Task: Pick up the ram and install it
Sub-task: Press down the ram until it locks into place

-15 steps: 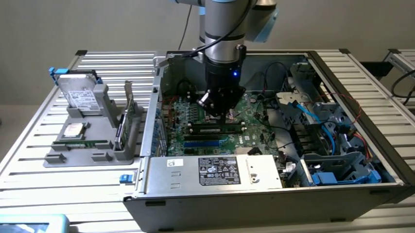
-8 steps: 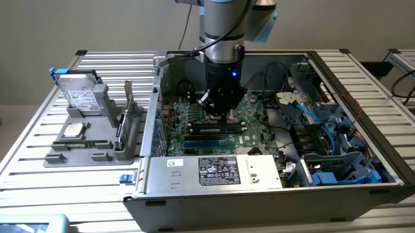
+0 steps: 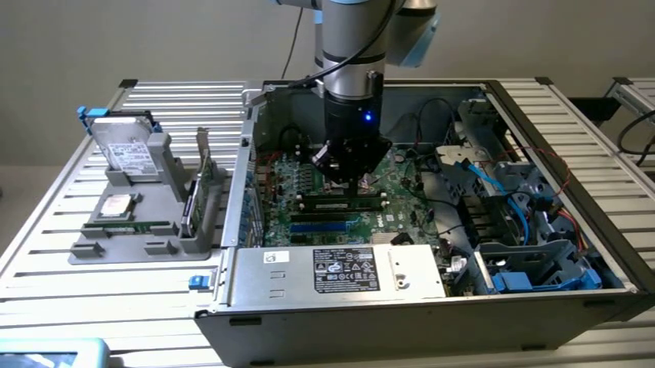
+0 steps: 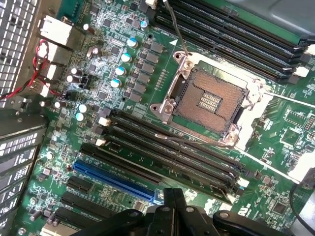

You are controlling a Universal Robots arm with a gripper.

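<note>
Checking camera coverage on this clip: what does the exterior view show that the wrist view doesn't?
Exterior view: the open computer case, the grey fixture beside it holding a hard drive, and the arm. Wrist view: the bare CPU socket and small capacitors. Both: the pincer over the motherboard and its dark memory slots.

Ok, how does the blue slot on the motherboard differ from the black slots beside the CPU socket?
Colour: the blue slot is bright blue, the black slots are black. Length: the blue slot is shorter than the black slots. Place: the black slots lie as a bank right by the CPU socket, while the blue slot lies beyond them, farther from it. Both run parallel on the green motherboard.
</note>
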